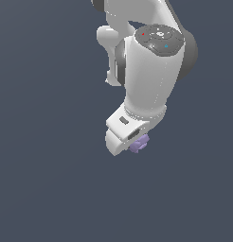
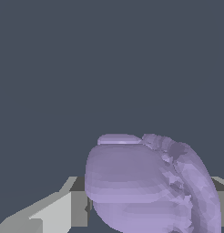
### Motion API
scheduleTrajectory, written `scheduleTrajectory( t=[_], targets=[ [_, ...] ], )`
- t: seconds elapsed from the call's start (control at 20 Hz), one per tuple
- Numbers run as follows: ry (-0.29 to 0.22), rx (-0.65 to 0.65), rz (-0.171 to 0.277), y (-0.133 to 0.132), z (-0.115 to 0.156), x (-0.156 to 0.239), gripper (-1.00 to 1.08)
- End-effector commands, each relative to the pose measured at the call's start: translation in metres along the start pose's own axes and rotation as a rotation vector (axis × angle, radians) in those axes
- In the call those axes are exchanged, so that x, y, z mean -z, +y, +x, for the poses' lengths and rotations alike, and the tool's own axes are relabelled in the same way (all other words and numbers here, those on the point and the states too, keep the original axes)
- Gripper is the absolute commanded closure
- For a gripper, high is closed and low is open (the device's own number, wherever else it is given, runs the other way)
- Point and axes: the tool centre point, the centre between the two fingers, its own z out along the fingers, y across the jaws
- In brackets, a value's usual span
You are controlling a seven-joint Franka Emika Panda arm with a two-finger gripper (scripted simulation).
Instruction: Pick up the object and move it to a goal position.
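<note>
Gripper (image 1: 132,142) w/ object (image 1: 139,143) at jaws.
Jaws closed on the pale purple lumpy obj; it sits between the fingers (image 2: 50,214).

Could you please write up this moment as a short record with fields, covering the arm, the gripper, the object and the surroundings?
arm: white Panda arm, reaching down from the top of the exterior view
gripper: gripper pointing down; fingers mostly hidden behind the hand
object: pale purple lumpy object right at the gripper's tip; fills much of the wrist view between the grey fingers
grasp: looks held, but finger contact not clearly visible
surroundings: plain dark blue-grey background
goal marker: none visible
</note>
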Motion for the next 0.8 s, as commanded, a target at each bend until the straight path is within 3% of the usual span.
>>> scheduleTrajectory(
  t=[0.0,0.75],
  targets=[
    [0.000,0.000,0.000,0.005,0.005,0.011,1.08],
    [-0.001,0.000,-0.001,0.020,0.019,0.037,1.08]
  ],
)
